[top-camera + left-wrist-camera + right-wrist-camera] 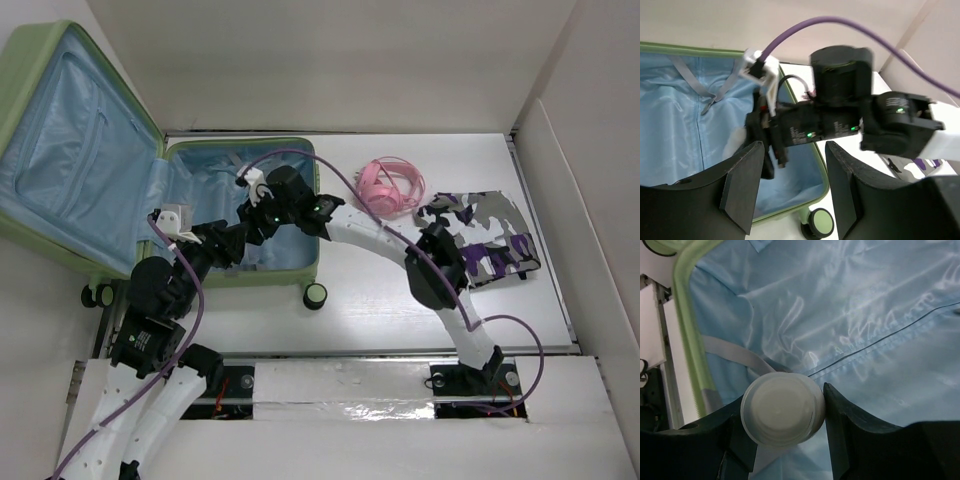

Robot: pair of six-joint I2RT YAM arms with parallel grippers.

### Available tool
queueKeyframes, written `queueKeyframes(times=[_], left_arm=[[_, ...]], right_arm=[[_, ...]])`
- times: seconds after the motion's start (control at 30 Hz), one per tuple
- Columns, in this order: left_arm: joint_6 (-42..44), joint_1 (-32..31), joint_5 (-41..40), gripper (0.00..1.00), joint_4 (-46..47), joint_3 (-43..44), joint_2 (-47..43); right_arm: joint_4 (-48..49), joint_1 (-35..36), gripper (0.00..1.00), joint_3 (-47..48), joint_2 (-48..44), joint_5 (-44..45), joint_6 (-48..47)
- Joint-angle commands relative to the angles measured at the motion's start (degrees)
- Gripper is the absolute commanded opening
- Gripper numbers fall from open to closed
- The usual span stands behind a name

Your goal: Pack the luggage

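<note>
R tool (784,426) grips white jar (782,410) over luggage (686,335) lining; L tool (795,194) jaws apart, empty.

Left gripper (792,197) parted, empty, right arm (840,120) above luggage (675,135) lining, perhaps a white object (734,143) beneath.

jar (782,410) over luggage (70,140), headphones (388,188) right, pouch (482,240) rightmost

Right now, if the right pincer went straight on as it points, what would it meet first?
Probably the luggage lining; the white jar in the pincer would touch first. Depth unclear.
</note>
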Motion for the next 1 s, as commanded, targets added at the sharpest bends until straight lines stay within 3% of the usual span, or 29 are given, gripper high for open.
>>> queueKeyframes(times=[0.0, 0.33, 0.43, 0.57, 0.8, 0.97], left_arm=[[-0.1, 0.3, -0.1, 0.49, 1.7, -0.3, 0.2], [-0.1, 0.3, -0.1, 0.49, 1.8, -0.4, 0.9], [0.0, 0.3, -0.1, 0.49, 1.8, -0.3, 0.9], [0.0, 0.3, -0.1, 0.49, 1.6, -0.3, 1.5], [0.0, 0.3, 0.0, 0.49, 1.5, -0.1, 2.1], [0.1, 0.3, -0.1, 0.49, 1.5, -0.2, 2.3]], right_arm=[[1.3, 0.9, 0.3, 5.9, 1.6, -2.3, 1.6], [-0.7, -0.3, 0.32, 13.4, 11.4, 1.8, 2.5], [-0.6, -0.9, 0.45, 15.2, 13.6, 4.9, 2.7], [0.8, -2.2, 0.7, 17.3, 15.1, 8.6, 3.8], [4.2, -4.3, 0.81, 17.2, 12.6, 7.6, 5.1], [7.6, -6.2, 0.83, 10.7, 3.7, 2.9, 4.8]])
